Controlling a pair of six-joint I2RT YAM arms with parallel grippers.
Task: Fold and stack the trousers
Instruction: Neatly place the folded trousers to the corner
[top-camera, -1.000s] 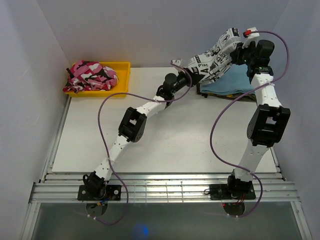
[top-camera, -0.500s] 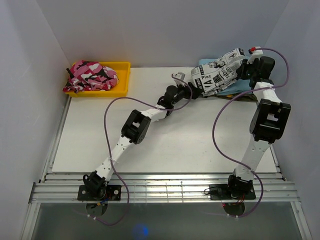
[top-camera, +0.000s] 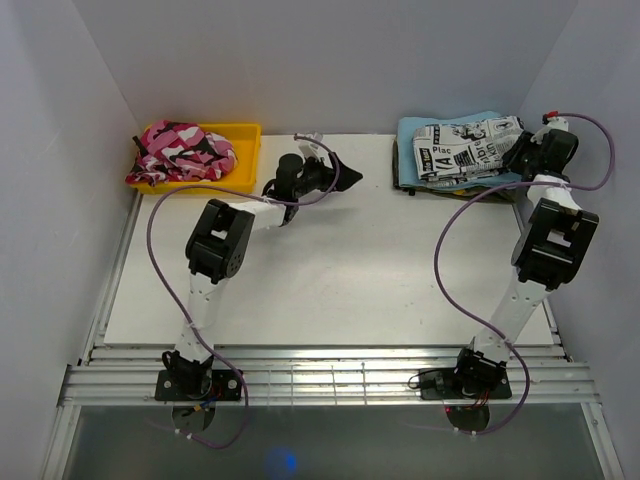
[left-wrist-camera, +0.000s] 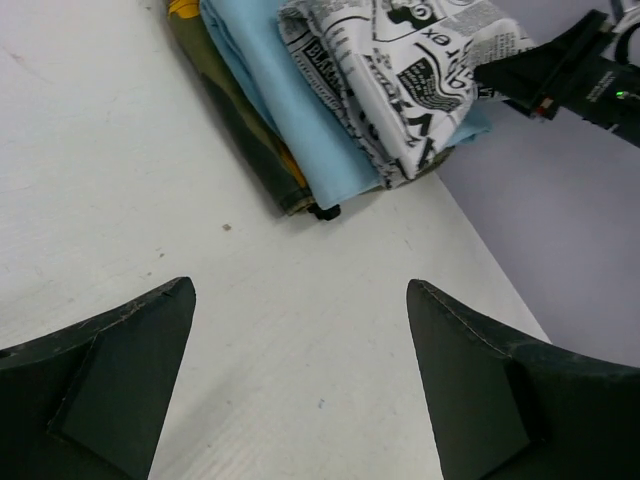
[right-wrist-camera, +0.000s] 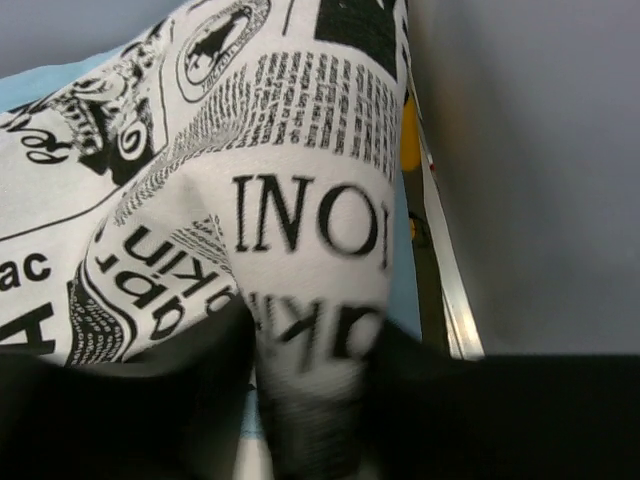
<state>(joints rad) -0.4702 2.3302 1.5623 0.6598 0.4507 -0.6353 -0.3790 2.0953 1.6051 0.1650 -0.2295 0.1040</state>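
Trousers (right-wrist-camera: 280, 150) edge inside right tool (right-wrist-camera: 312, 372)

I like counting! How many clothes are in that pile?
3: newspaper trousers on top, light blue cloth under them, dark olive cloth at the bottom. More may be hidden.
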